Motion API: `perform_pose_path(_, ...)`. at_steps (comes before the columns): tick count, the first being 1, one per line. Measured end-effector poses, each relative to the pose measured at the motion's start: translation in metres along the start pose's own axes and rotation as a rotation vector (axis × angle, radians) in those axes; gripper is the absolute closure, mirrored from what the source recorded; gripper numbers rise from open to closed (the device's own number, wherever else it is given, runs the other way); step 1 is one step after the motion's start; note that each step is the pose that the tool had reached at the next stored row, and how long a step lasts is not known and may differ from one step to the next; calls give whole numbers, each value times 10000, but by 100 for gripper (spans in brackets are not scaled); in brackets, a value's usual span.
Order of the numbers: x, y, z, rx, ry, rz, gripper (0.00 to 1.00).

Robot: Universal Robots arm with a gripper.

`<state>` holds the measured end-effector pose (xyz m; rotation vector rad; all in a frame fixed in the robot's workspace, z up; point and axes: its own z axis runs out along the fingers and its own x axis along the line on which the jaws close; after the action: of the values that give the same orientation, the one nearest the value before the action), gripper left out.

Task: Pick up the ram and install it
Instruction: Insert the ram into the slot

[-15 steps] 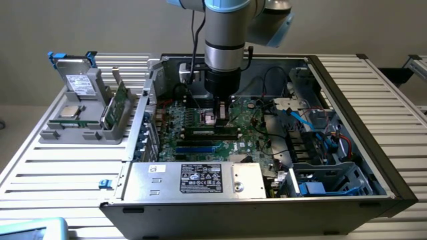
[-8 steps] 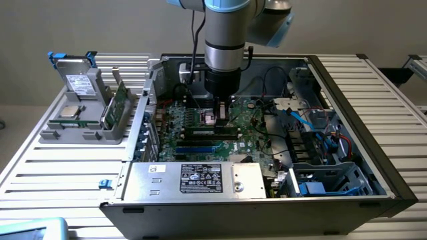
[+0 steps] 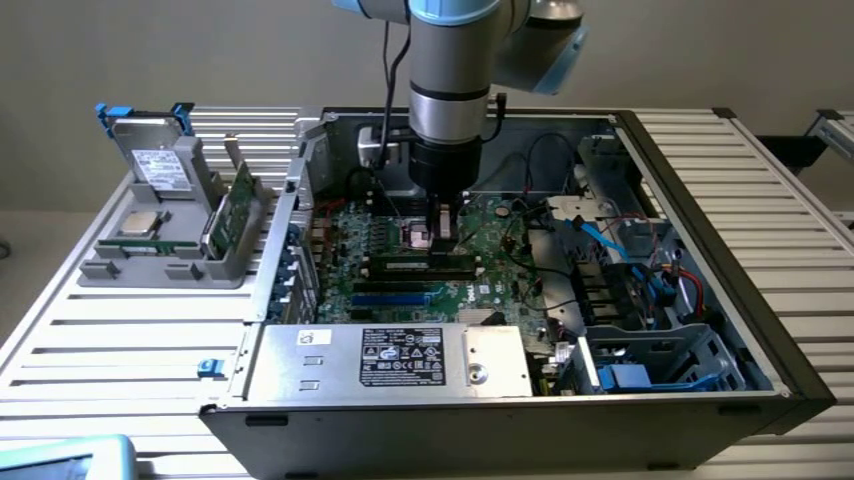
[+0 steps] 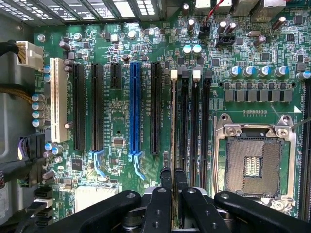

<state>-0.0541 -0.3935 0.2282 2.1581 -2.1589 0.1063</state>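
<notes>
My gripper (image 4: 173, 176) reaches straight down over the motherboard (image 4: 116, 136), its two black fingers (image 4: 166, 180) shut on the ram (image 4: 173, 131). The ram shows edge-on as a thin pale-green strip. It runs along the first of several black memory slots (image 4: 185, 121), in line with a white end clip (image 4: 173, 74). I cannot tell whether it is seated in the slot or just above it. In the exterior view the gripper (image 3: 437, 238) hangs under the arm inside the open computer case (image 3: 694, 200), right at the memory slots (image 3: 424, 265).
An open CPU socket (image 4: 252, 165) lies beside the memory slots, and a blue slot (image 4: 134, 111) and a white slot (image 4: 58, 99) on the other side. The power supply (image 3: 387, 360), cables and a drive cage (image 3: 654, 370) crowd the case. A grey holder (image 3: 167, 265) with a green card (image 3: 230, 215) stands at the exterior view's left.
</notes>
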Motion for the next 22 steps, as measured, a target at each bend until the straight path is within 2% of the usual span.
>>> perform_pose_path(12,-5,28,16,61,-21,6,86)
perform_pose_path(22,1,29,18,60,-32,40,86)
